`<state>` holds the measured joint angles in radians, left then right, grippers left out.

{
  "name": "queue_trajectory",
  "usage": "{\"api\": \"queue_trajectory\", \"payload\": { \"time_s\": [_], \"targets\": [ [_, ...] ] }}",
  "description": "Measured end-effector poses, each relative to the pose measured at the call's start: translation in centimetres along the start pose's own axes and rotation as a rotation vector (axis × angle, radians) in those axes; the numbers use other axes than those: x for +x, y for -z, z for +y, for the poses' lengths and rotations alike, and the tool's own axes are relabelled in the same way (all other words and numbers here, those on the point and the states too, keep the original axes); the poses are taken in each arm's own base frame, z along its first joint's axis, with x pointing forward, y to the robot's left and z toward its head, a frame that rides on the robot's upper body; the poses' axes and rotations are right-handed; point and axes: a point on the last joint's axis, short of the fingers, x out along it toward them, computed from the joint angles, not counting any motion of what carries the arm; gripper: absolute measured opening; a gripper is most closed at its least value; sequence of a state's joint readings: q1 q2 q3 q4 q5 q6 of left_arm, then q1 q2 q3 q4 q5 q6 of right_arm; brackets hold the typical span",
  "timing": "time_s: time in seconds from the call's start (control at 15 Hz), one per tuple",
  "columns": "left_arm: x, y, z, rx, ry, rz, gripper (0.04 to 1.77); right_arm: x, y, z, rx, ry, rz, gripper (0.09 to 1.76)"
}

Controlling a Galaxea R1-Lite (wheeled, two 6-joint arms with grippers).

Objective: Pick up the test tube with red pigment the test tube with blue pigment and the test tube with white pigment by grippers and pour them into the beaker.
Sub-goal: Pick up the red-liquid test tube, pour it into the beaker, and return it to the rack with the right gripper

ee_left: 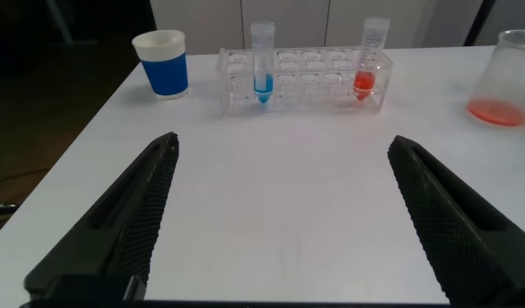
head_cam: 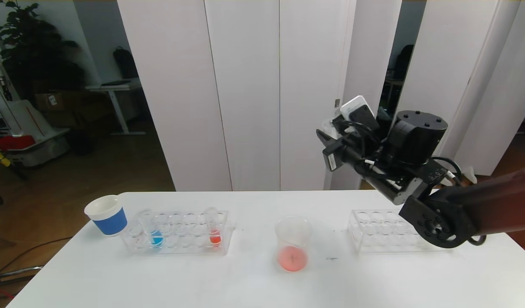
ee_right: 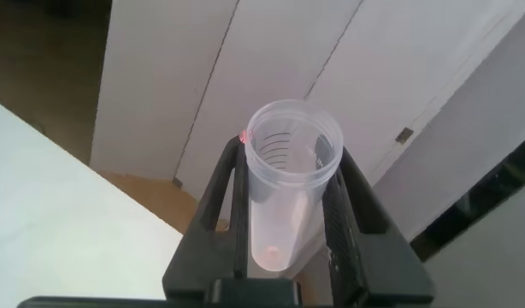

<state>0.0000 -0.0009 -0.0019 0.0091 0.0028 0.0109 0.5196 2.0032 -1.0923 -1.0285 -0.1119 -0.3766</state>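
My right gripper (head_cam: 327, 145) is raised high above the table's right half. In the right wrist view the right gripper (ee_right: 290, 156) is shut on a clear test tube (ee_right: 284, 197), nearly empty, with a faint red trace at its bottom. The beaker (head_cam: 292, 244) stands mid-table with pinkish-red liquid in it; it also shows in the left wrist view (ee_left: 506, 77). The test tube with blue pigment (head_cam: 153, 231) (ee_left: 262, 64) and a tube with red liquid (head_cam: 213, 231) (ee_left: 369, 64) stand in the left rack (head_cam: 176, 246). My left gripper (ee_left: 284, 144) is open and empty, low over the table. No white pigment tube shows.
A blue paper cup (head_cam: 107, 215) stands left of the left rack, near the table's left edge. An empty clear rack (head_cam: 386, 233) sits at the right, partly behind my right arm. White panels stand behind the table.
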Motion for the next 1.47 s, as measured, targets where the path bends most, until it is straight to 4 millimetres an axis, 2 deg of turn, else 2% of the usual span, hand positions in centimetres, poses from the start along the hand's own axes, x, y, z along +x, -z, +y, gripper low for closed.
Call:
{"api": "queue_trajectory", "payload": {
  "time_s": [0.4,0.6,0.73,1.2,1.47],
  "targets": [
    [0.0,0.0,0.0,0.000,0.000,0.000,1.75,-3.0,1.1,0.1,0.350,0.200,0.121,0.58],
    [0.0,0.0,0.0,0.000,0.000,0.000,1.75,-4.6,1.9,0.1,0.370,0.230,0.175,0.58],
    [0.0,0.0,0.0,0.000,0.000,0.000,1.75,-5.8,1.9,-0.7,0.365,0.247,0.186,0.58],
    [0.0,0.0,0.0,0.000,0.000,0.000,1.75,-9.3,-0.4,-7.6,0.307,0.430,0.108,0.58],
    [0.0,0.0,0.0,0.000,0.000,0.000,1.75,-11.6,-0.5,-13.2,0.290,0.598,0.072,0.58]
  ]
}}
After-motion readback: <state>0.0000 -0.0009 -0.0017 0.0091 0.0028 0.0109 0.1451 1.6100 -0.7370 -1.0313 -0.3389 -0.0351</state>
